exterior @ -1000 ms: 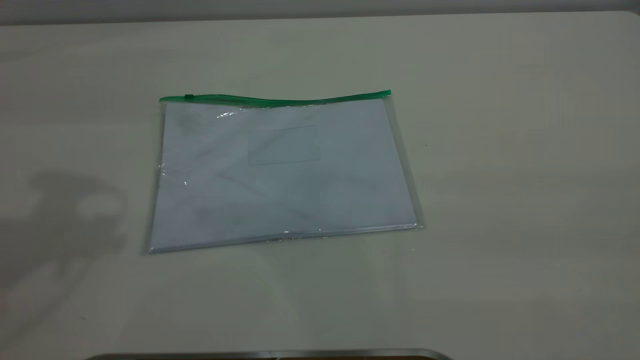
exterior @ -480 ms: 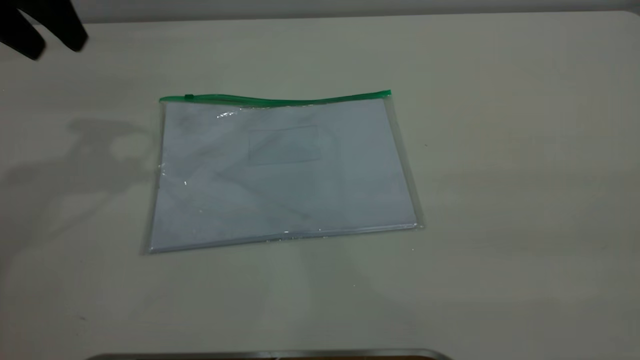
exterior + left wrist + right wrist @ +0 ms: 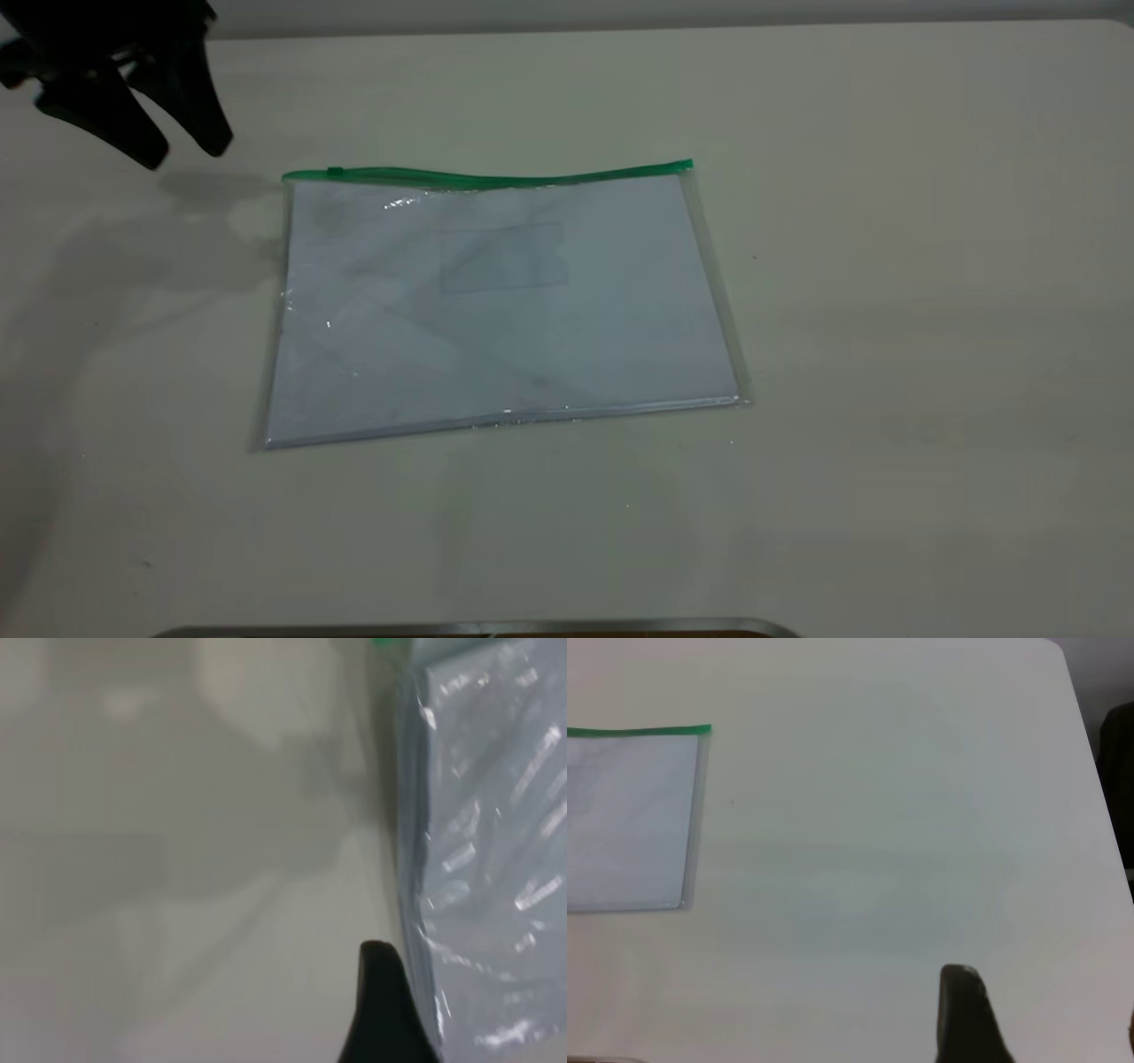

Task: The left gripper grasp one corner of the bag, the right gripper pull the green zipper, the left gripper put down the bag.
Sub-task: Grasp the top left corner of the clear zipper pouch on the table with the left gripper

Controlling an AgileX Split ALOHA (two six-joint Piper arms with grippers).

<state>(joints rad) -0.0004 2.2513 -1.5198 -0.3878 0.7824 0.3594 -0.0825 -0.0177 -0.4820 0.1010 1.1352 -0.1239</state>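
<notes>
The bag (image 3: pixel 496 310) lies flat on the table, a clear pouch with white sheets inside. Its green zipper (image 3: pixel 496 181) runs along the far long edge, with the slider tab (image 3: pixel 335 172) near the left end. The left gripper (image 3: pixel 182 149) is open and hovers just left of and beyond the bag's corner (image 3: pixel 288 177) at the green strip's left end, not touching it. In the left wrist view one finger (image 3: pixel 381 1001) shows beside the bag's side edge (image 3: pixel 487 859). The right gripper is out of the exterior view. Its finger (image 3: pixel 961 1005) hangs over bare table, far from the bag (image 3: pixel 625 815), jaws wide apart.
The pale table (image 3: pixel 886 266) surrounds the bag on all sides. A metal rim (image 3: pixel 478 627) runs along the near edge. The table's rounded corner (image 3: pixel 1063 665) and a dark shape (image 3: pixel 1118 771) beyond it show in the right wrist view.
The left gripper has come into the exterior view from the upper left and moved down and right toward the bag's green corner. The bag has not moved.
</notes>
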